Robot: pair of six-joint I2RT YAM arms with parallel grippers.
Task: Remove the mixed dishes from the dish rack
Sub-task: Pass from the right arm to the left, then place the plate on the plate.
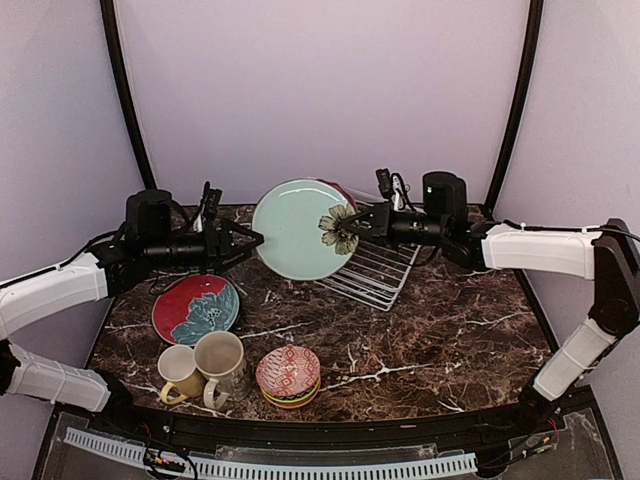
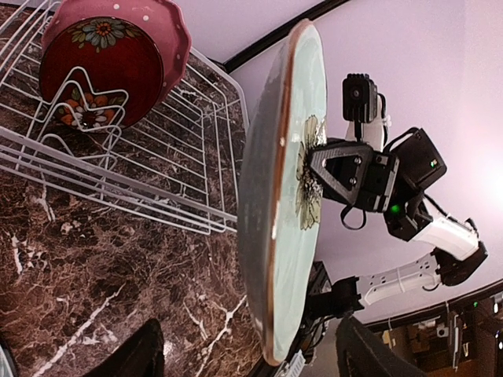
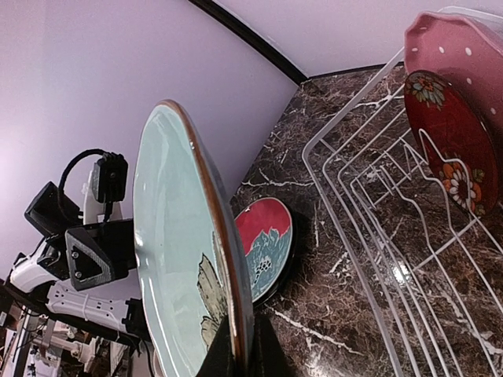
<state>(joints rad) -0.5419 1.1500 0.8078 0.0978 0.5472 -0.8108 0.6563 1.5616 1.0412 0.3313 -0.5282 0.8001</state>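
Observation:
The pale-green floral plate [image 1: 298,228] is held upright on edge above the table, left of the white wire dish rack [image 1: 378,272]. My right gripper [image 1: 350,226] is shut on its right rim, and its fingers clamp the rim in the right wrist view [image 3: 236,353]. My left gripper [image 1: 250,240] is open at the plate's left rim. In the left wrist view the plate's edge [image 2: 279,236] stands between the spread fingers [image 2: 137,357]. A pink plate [image 2: 118,63] stands in the rack [image 2: 157,169]. The red plate [image 1: 195,308] lies flat on the table.
A yellow mug [image 1: 180,373], a beige mug [image 1: 223,364] and the stacked patterned and lime bowls [image 1: 288,376] sit near the table's front left. The dark marble table [image 1: 450,330] ends at a wall behind.

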